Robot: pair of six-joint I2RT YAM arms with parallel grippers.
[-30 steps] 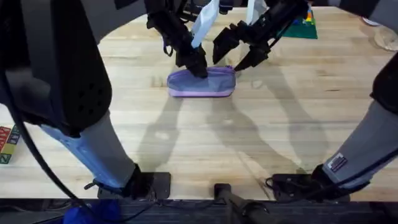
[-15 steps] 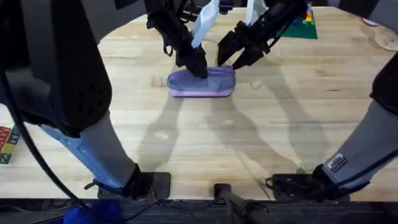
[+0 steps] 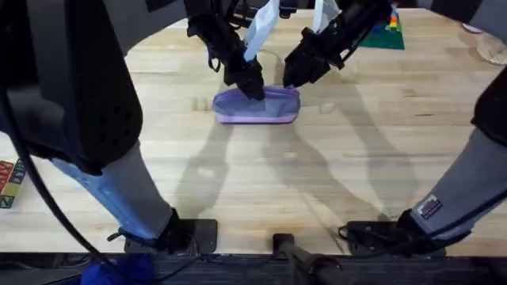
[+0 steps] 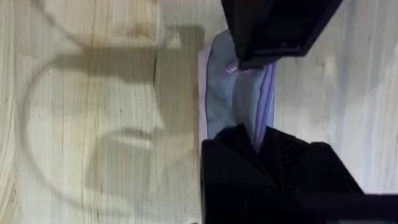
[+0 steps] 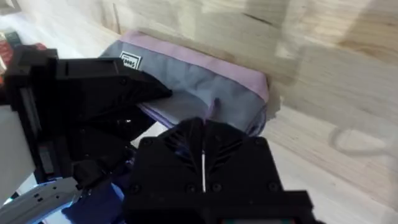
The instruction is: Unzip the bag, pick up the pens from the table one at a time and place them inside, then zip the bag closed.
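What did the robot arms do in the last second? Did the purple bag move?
The right gripper closed its fingers at the right end of the bag. The left gripper stayed pressed on the bag's top. The bag stayed put on the table.

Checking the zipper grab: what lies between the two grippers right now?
In the overhead view, just the top of the bag lies between the left gripper and the right gripper; nothing else intervenes.

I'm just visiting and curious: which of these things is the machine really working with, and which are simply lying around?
Part of the job:
the bag
the left gripper, on the bag
the right gripper, at the bag's end
the table

Lying about:
colourful blocks
a green mat
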